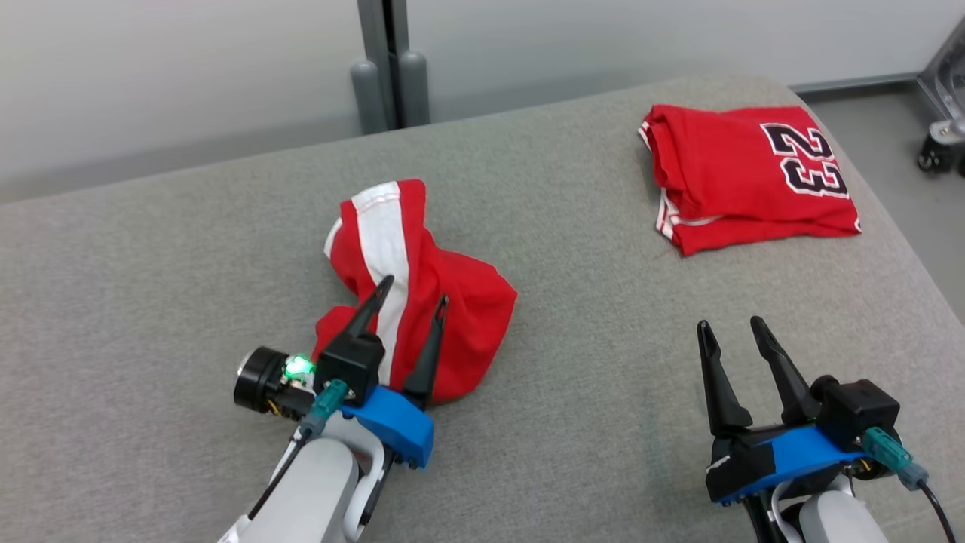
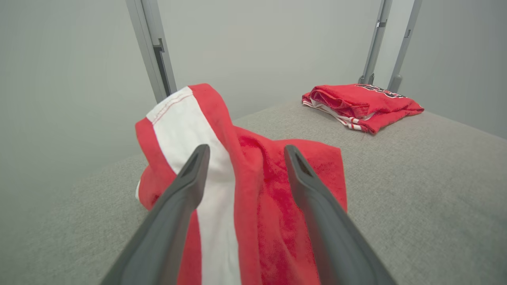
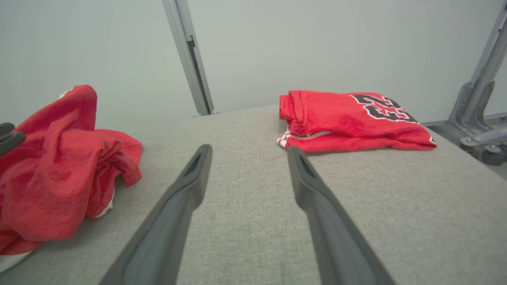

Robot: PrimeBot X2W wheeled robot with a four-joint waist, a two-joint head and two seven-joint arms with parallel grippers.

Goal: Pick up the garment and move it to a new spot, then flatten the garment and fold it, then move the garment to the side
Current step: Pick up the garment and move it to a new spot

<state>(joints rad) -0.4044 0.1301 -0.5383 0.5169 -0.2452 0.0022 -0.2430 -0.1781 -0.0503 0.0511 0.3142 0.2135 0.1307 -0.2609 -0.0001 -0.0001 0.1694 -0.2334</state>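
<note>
Two grippers: we count one left gripper (image 1: 415,289) and one right gripper (image 1: 730,323), both low in the head view with their tips pointing away from us.
Left jaws: spread wide. The two dark fingers (image 2: 186,186) stand apart with red and white cloth showing between and behind them, and we see no fold pinched between them.
Right jaws: spread just as wide and holding nothing. Its two fingers (image 3: 182,194) hang over bare grey fabric.
Garment: one crumpled red garment (image 1: 467,302) with a broad white stripe, heaped on the left half of the surface, under and beyond the left fingertips. One edge stands up in a peak at its far end.
Contact of left fingers with cloth: we cannot tell.
Folded jersey: one folded jersey (image 1: 746,181), red with white trim and a dark 23 on top. It lies flat near the far right corner, well apart from the garment and beyond the right gripper.
Surface: one grey padded surface (image 1: 588,362) carrying both red pieces.
Background: one grey metal post (image 1: 392,68) against the pale wall past the far edge, and one caster wheel (image 1: 938,143) on the floor at the far right.
</note>
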